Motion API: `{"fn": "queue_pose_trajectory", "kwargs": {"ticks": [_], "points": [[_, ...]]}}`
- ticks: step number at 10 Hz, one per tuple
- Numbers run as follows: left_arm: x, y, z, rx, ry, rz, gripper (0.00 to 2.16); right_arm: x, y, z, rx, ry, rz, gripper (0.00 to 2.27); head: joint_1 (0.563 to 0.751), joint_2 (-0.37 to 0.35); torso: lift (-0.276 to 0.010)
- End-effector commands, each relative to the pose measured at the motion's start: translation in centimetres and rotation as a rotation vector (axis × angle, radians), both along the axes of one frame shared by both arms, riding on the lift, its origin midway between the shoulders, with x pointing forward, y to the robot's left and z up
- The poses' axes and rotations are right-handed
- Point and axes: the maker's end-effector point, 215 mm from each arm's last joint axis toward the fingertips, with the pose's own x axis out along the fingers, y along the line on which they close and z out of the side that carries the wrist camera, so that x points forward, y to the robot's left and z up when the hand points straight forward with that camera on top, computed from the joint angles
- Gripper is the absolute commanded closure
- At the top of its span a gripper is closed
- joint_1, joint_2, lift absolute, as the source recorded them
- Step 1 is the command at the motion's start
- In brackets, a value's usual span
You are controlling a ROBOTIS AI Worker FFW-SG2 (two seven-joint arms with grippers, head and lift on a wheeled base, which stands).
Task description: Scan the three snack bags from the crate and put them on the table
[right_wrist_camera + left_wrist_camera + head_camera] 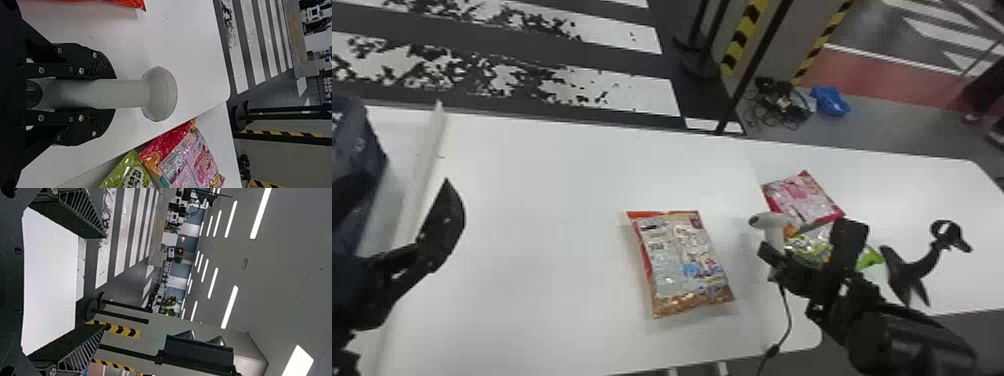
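Note:
In the head view my left gripper (439, 225) is at the left, beside the dark blue crate (352, 165); in the left wrist view the left gripper (103, 282) has its fingers wide apart with nothing between them. My right gripper (777, 260) holds the grey-white scanner (772, 222) upright by its handle. The right gripper (105, 94) is closed around the scanner handle (125, 94) in the right wrist view. An orange-red snack bag (682, 260) lies flat mid-table. A pink-red bag (799, 197) and a green bag (807, 245) lie behind the scanner, near each other.
A white table (542, 200) spans the work area, with a raised white strip (427, 160) along the crate's side. The scanner's black cable (787, 320) hangs to the front edge. A black scanner stand (917, 270) is right of my right gripper.

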Motion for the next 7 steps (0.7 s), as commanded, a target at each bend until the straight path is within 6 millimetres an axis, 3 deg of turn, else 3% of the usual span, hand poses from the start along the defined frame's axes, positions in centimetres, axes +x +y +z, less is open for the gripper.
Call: {"fn": "queue_pose_trajectory", "kwargs": {"ticks": [1,3,4,6,7], "points": [[0.0,-0.1,-0.2,-0.003,0.005,-0.001,0.06,-0.2,-1.1,-1.2,-0.01,0.024,-0.009,2.22,0.695,-0.35,-0.094],[0.0,-0.1,-0.1,-0.003,0.004,-0.001,0.06,-0.4,-2.0,-2.0,-0.022,0.047,-0.018,1.68,0.695,-0.35,-0.094],[0.0,-0.1,-0.1,-0.003,0.004,-0.001,0.06,-0.4,-2.2,-2.2,-0.028,0.053,-0.014,1.26,0.695,-0.35,-0.094],[0.1,-0.1,-0.1,-0.004,0.004,0.0,0.06,-0.2,-2.1,-1.1,-0.039,0.019,-0.007,0.0,0.695,-0.35,-0.094],[0.1,-0.1,-0.1,-0.004,0.004,0.0,0.06,0.3,-1.7,1.4,-0.062,-0.042,0.01,0.0,0.695,-0.35,-0.094]]}}
